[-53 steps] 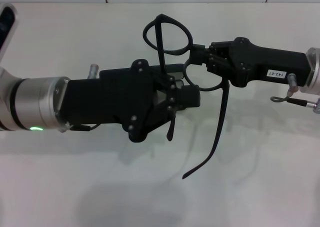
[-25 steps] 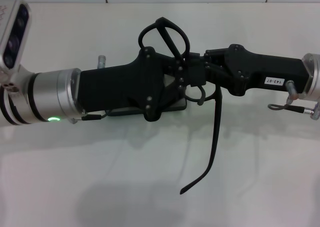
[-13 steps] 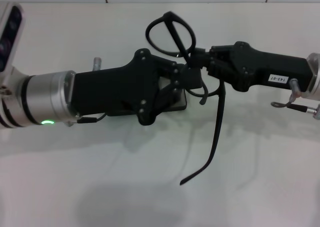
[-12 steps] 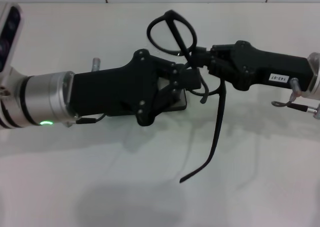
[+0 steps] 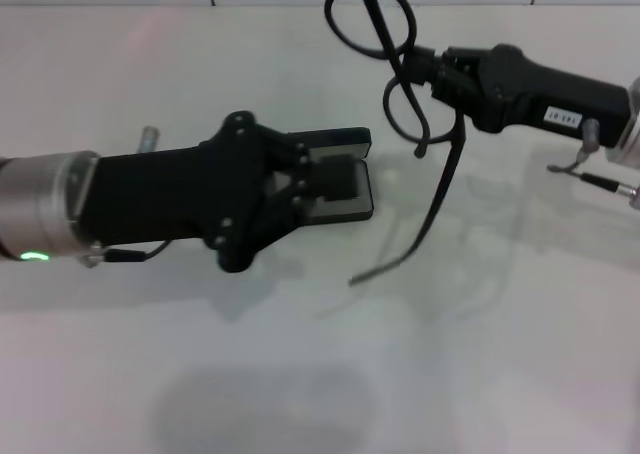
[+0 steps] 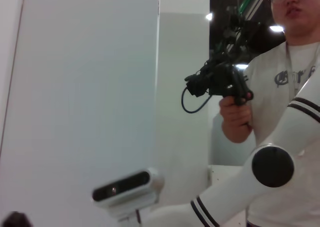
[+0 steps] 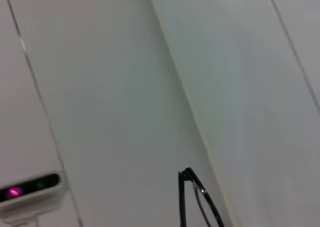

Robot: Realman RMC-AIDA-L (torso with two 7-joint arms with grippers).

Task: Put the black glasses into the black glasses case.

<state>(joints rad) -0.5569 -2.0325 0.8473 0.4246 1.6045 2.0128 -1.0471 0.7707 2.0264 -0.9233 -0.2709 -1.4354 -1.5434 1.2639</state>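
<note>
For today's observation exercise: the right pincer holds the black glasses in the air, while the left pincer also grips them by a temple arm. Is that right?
Not quite. The right pincer does hold the black glasses aloft, but the left pincer is apart from them, lower down over the black glasses case. The head view shows this.

Left claw [image 5: 335, 179] sits at centre of the head view, reaching in from nine o'clock, right over the black glasses case [image 5: 355, 202] on the counter [image 5: 300, 374]. Up at one o'clock, the right claw [image 5: 428, 69] comes in from three o'clock, holding the black glasses [image 5: 385, 54] aloft, well apart from the case, one temple arm trailing down toward six o'clock.
</note>
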